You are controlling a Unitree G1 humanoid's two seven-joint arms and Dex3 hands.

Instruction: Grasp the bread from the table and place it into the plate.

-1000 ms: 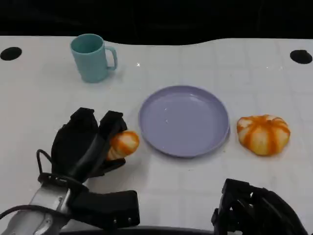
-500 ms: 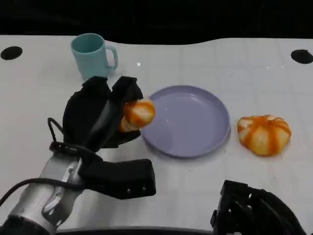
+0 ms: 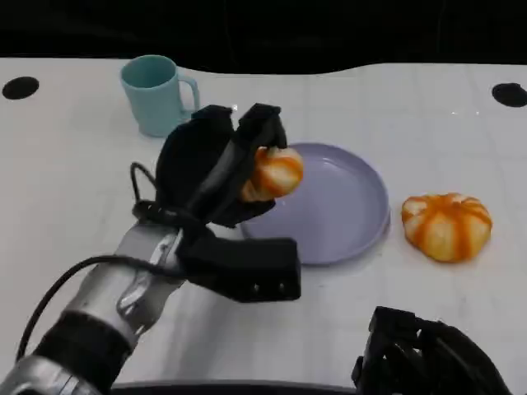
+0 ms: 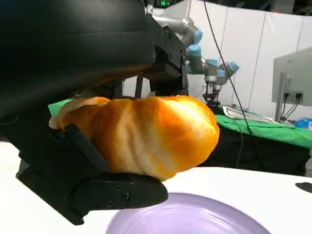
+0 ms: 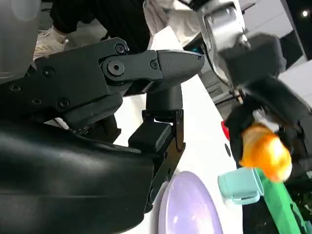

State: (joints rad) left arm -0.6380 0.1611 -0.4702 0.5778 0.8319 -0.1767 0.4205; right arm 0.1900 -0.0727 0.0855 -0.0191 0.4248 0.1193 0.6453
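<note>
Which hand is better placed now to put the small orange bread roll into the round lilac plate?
Left. The left hand holds the small orange bread roll above the round lilac plate's edge; the right hand lies low, nearer the robot.

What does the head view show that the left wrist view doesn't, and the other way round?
The head view alone shows the round orange-and-white striped bun lying on the white table beside the plate, and the right hand. The left wrist view alone shows a green-covered bench and a blue-jointed robot arm in the background. Both show the left hand gripping the small orange bread roll above the lavender plate.
</note>
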